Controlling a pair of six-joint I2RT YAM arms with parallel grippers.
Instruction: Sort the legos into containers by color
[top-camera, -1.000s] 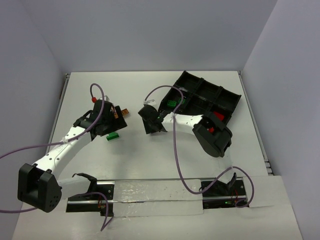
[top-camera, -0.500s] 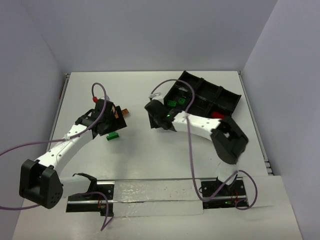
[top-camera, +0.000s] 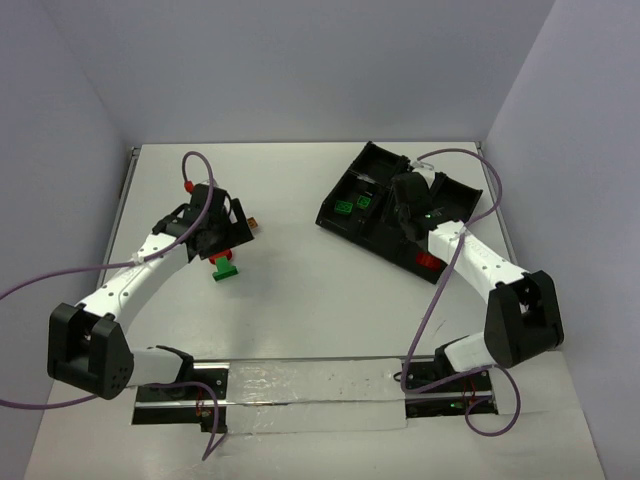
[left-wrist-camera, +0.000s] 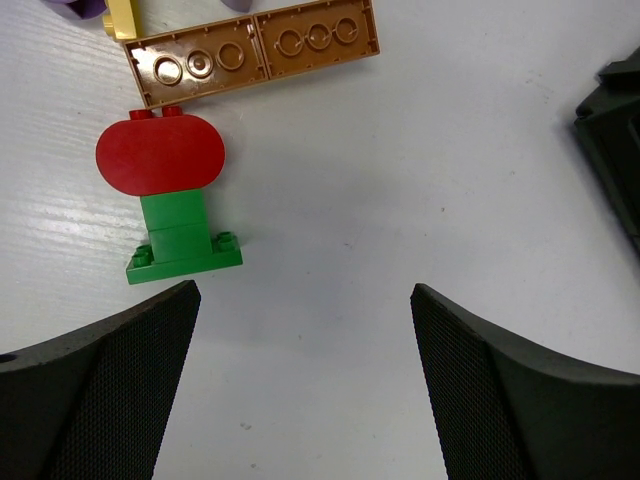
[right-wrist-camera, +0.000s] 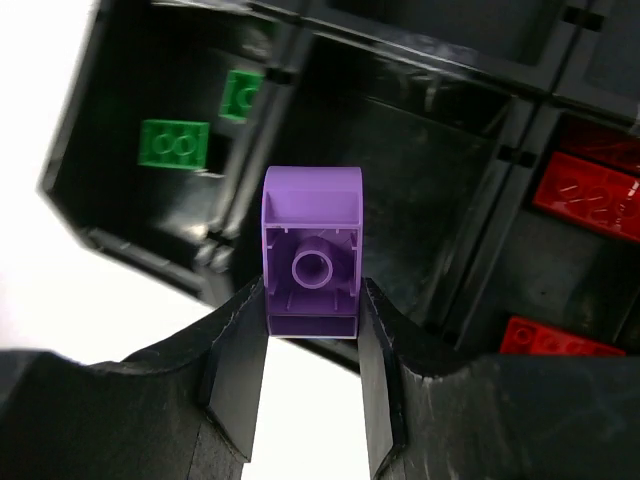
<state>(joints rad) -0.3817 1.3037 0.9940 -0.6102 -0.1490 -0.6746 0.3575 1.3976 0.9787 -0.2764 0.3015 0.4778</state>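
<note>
My right gripper (right-wrist-camera: 312, 300) is shut on a purple lego (right-wrist-camera: 311, 250), held by its lower sides above the middle compartment of the black tray (right-wrist-camera: 470, 75). Two green legos (right-wrist-camera: 174, 143) lie in the left compartment and red legos (right-wrist-camera: 585, 195) in the right ones. In the top view the right gripper (top-camera: 408, 200) hangs over the tray (top-camera: 462, 195). My left gripper (left-wrist-camera: 303, 300) is open above bare table, just right of a red-and-green lego cluster (left-wrist-camera: 165, 160). Two joined brown plates (left-wrist-camera: 255, 50) lie beyond it.
A yellow piece (left-wrist-camera: 122, 15) and a purple piece (left-wrist-camera: 75, 8) show at the top edge of the left wrist view. The cluster (top-camera: 225, 262) sits under the left gripper (top-camera: 215, 235). A tray corner (left-wrist-camera: 615, 150) shows at right.
My right arm has swung from the table's middle to the right, over the tray, its jaws closing on the purple lego. The left arm has shifted only slightly.
</note>
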